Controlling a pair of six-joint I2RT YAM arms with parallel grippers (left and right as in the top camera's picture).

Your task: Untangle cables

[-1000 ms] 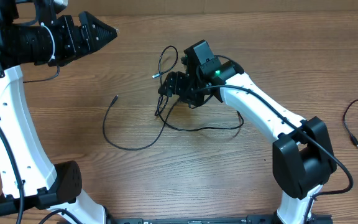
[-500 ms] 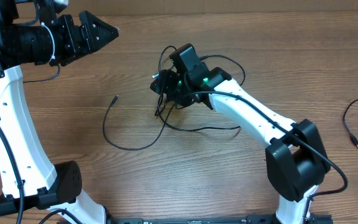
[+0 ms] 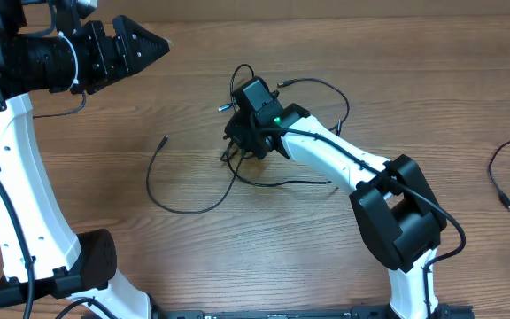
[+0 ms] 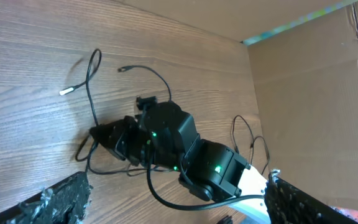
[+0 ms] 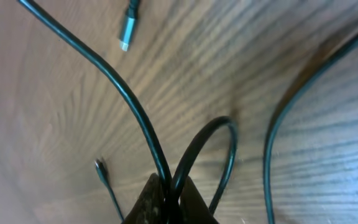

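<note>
We log the right pincer (image 5: 169,198) clenched on two strands of the cables (image 5: 132,109). The left pincer (image 3: 153,44) hangs released above the tabletop (image 3: 237,266).

The right arm (image 3: 343,164) is being stretched from its base toward the middle of the bench (image 3: 264,257), its wrist being tilted down, with the jaws of the right gripper (image 3: 237,137) being pressed together on the cables (image 5: 135,112). The left arm (image 3: 16,177) is being held raised at the far left, the left gripper (image 3: 144,46) being pointed rightward, jaws spread wide.
</note>
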